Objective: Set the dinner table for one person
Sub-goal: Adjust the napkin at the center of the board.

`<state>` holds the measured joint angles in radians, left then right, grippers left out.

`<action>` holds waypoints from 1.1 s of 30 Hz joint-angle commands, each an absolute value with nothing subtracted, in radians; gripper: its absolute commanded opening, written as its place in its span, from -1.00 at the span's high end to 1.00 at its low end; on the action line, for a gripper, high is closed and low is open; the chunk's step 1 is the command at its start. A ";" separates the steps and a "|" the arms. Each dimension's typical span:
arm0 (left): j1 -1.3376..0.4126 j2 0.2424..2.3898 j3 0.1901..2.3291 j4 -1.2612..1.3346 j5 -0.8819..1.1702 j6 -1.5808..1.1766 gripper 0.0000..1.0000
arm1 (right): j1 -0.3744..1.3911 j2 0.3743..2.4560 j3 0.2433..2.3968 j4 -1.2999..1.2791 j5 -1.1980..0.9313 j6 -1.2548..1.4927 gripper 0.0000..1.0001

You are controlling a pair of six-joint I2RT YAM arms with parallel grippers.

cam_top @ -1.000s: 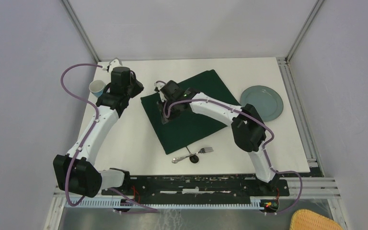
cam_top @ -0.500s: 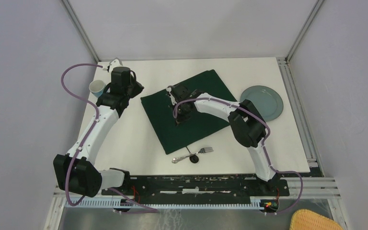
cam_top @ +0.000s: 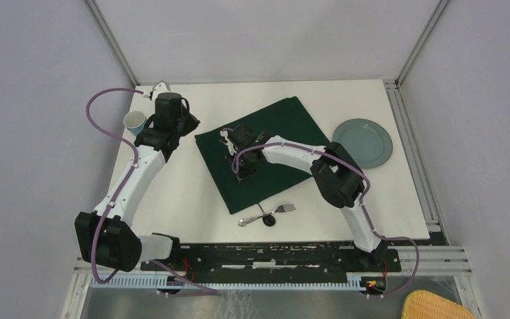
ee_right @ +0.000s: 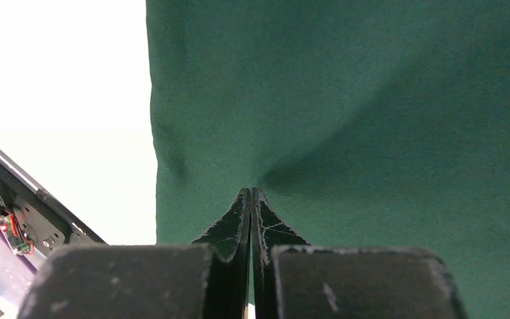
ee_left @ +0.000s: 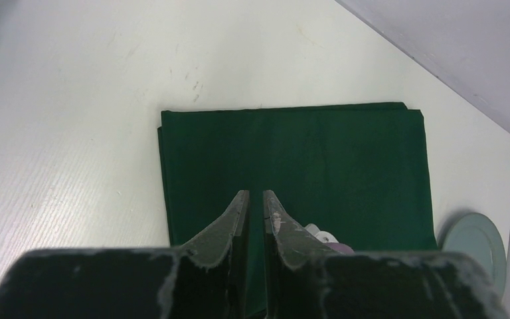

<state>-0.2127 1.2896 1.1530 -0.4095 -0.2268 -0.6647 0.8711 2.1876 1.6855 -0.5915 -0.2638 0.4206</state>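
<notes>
The dinner table (cam_top: 172, 193) is a white tabletop with a dark green cloth (cam_top: 285, 126) lying askew at its middle. My right gripper (cam_top: 237, 163) is down on the cloth's left half. In the right wrist view its jaws (ee_right: 250, 191) are shut, and the cloth (ee_right: 345, 100) lies smooth at the tips. My left gripper (cam_top: 189, 124) hovers at the cloth's far-left corner. In the left wrist view it (ee_left: 251, 194) shows a narrow gap with nothing in it, above the flat cloth (ee_left: 319, 159).
A grey-green plate (cam_top: 363, 142) sits right of the cloth. A pale blue cup (cam_top: 133, 121) stands at the table's far-left edge, close behind my left arm. A fork (cam_top: 285, 208) and a spoon (cam_top: 246, 221) lie near the cloth's front corner.
My right gripper closed and went down to the cloth. My left gripper's jaws narrowed a little. The cloth has stayed where it was.
</notes>
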 commanded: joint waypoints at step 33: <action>-0.207 1.238 1.198 -0.426 -0.238 -0.612 0.60 | 0.786 2.564 2.146 -0.558 -0.192 0.569 1.00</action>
<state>-0.2127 1.2686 1.1538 -0.4259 -0.2314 -0.6632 0.8387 2.5092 2.1162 -0.5259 -0.3019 0.5762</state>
